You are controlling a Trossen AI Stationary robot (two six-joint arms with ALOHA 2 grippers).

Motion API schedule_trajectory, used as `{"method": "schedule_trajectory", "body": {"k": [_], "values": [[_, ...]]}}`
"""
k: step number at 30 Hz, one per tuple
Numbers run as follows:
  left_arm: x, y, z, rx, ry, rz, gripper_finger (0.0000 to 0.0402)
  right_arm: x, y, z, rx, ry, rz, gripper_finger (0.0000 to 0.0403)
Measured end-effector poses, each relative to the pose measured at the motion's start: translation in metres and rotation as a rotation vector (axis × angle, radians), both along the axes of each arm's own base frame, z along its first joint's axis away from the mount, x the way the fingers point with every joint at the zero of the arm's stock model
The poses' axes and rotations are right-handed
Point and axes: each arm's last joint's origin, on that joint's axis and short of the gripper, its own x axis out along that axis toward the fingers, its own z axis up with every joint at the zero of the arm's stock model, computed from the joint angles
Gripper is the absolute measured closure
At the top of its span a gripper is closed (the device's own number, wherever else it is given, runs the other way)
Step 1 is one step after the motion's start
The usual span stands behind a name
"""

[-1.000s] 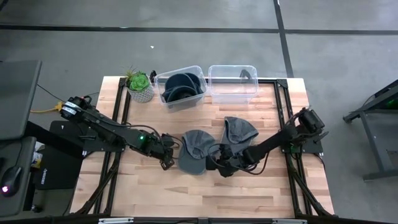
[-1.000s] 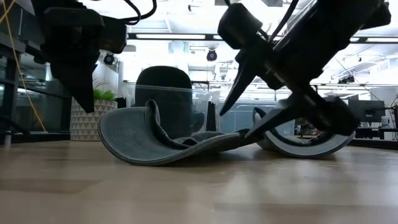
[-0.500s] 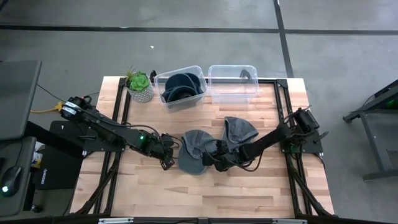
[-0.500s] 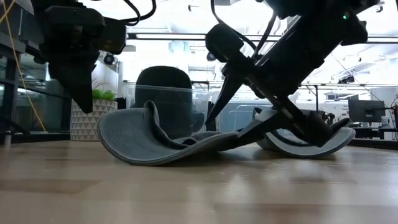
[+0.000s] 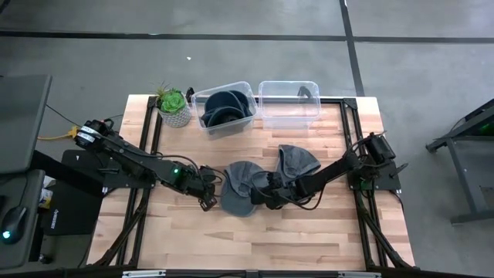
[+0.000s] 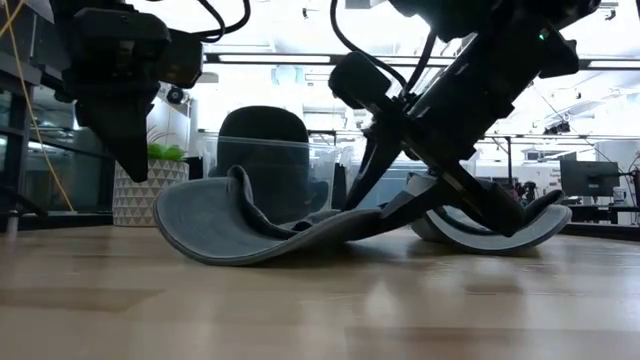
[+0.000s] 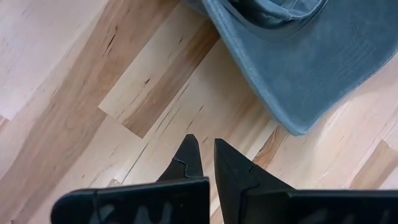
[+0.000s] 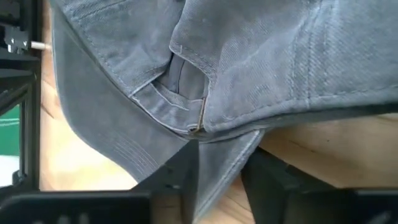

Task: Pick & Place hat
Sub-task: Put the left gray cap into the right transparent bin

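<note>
A grey denim hat (image 5: 238, 188) lies brim down on the wooden table, and shows in the low view (image 6: 230, 225) too. A second grey hat (image 5: 297, 162) lies just to its right. My right gripper (image 5: 266, 194) is open at the first hat's right edge, one finger on each side of that edge (image 8: 227, 152). My left gripper (image 5: 207, 191) hovers shut just left of the hat, clear of it; the left wrist view (image 7: 205, 152) shows bare table under its tips. My right gripper comes in low from the table's right, slanting down. One finger (image 6: 420, 205) lies on the table under the hat's right edge (image 6: 385, 215), which rides up over it. The other finger (image 6: 362, 165) stands above the cloth. The rest of the hat lies on the table.
Two clear bins stand at the far edge: the left one (image 5: 224, 108) holds dark hats, the right one (image 5: 289, 100) has a small dark thing in it. A potted plant (image 5: 174, 106) stands at the far left. Bare wood lies toward the near edge.
My right gripper has gone toward the table's left edge, low over the table, and the hat's right edge now lies between its open fingers. The hat has slid slightly toward the left.
</note>
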Motion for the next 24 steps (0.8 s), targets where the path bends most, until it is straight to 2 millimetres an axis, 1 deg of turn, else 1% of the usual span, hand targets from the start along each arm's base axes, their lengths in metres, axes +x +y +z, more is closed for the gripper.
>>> {"method": "schedule_trajectory", "body": {"k": [5,7,10,16,18,20,24], "values": [[0.000,0.000,0.000,-0.003,0.000,0.006,0.0402,0.001,0.000,0.001,-0.030,-0.010,0.030,0.0374],[0.000,0.000,0.000,-0.003,0.000,0.005,0.0402,0.003,0.001,0.003,-0.051,-0.028,0.052,0.0391],[0.000,0.000,0.000,-0.003,0.000,0.005,0.0401,0.003,0.001,0.003,-0.057,-0.032,0.061,0.0390],[0.000,0.000,0.000,-0.006,0.003,-0.001,0.0400,0.004,0.002,0.004,-0.090,-0.025,0.140,0.0395],[-0.001,0.000,0.001,-0.015,0.009,-0.032,0.0396,0.004,0.002,0.005,-0.103,-0.021,0.182,0.0395],[-0.005,0.001,0.006,-0.028,0.007,-0.057,0.0386,0.003,0.001,0.009,-0.122,-0.018,0.218,0.0395],[-0.014,0.004,0.020,-0.041,-0.021,-0.057,0.0352,-0.003,-0.002,0.026,-0.190,-0.012,0.281,0.0395]]}}
